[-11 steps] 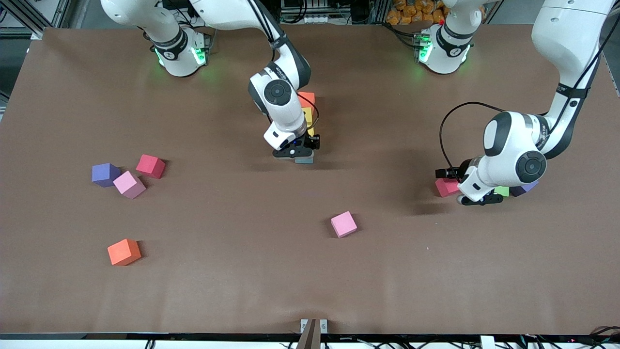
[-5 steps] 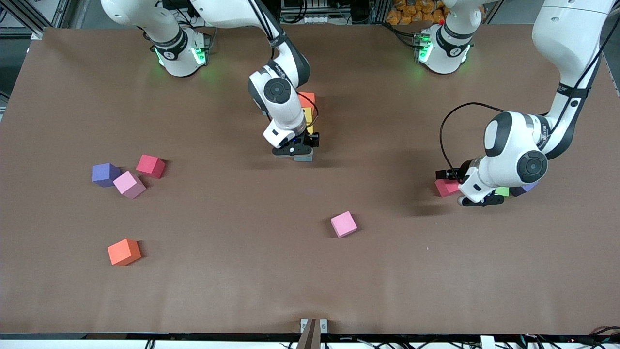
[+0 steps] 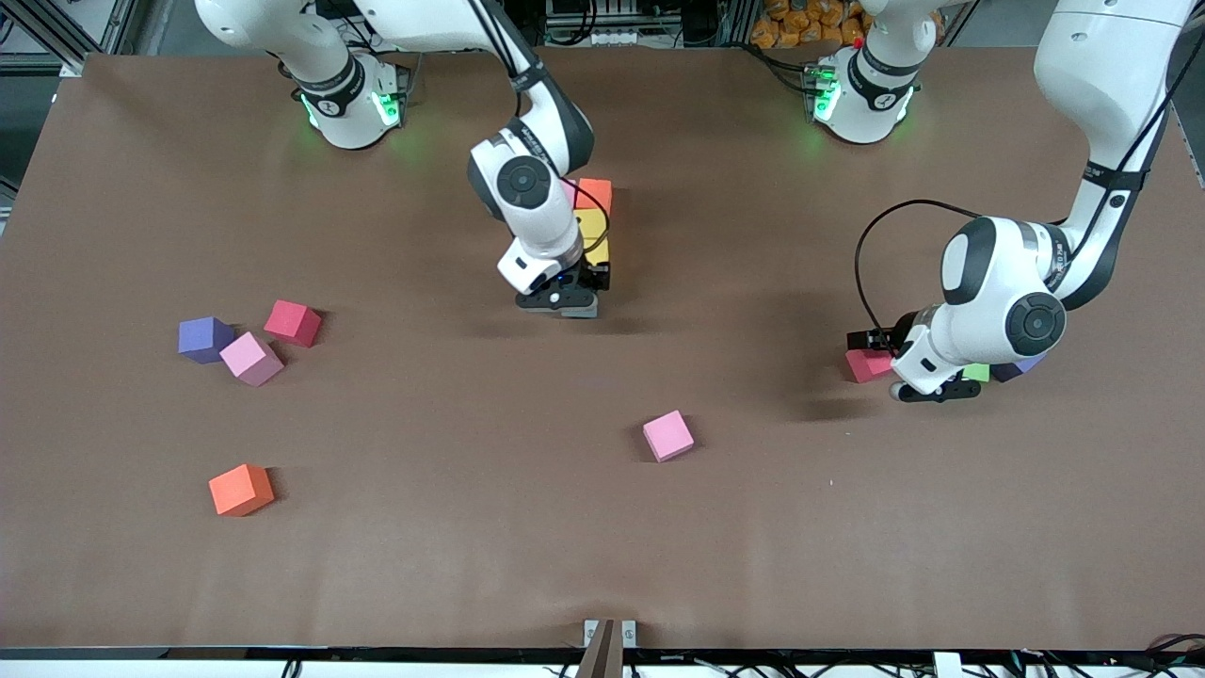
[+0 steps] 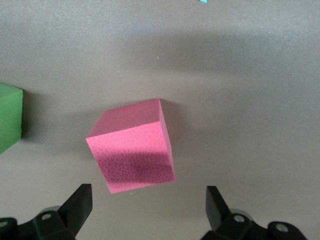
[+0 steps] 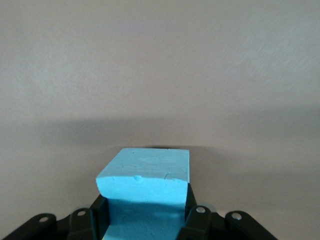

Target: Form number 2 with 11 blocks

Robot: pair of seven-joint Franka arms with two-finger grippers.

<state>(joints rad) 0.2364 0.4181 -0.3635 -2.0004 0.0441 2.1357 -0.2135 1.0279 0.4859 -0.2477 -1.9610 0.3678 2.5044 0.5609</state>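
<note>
From the front view first. My right gripper hangs low over the brown table, right next to a short column of blocks: an orange cube with a yellow cube touching it on the camera side. I can also see a second yellow cube and a bit of a pink one of the number 2; my wrist covers the rest. My left gripper is low over the table at the left arm's end, with a red cube just beside it, a green cube peeking out from under the wrist and a purple cube past that. Well apart toward the right arm's end sit another purple cube, a pink cube touching it, and a red one close by. A loose orange cube and a second pink cube lie nearer the camera.

Left wrist view: my fingers are spread wide, nothing between them. The red cube sits just ahead of the gap, turned at an angle, with a pebbly foam-like skin and crisp edges. The green cube's corner shows off to one side.

Right wrist view: my gripper is pinching a blue cube, matte, slightly dented on top. It's over bare table, which has a fine grainy surface.
</note>
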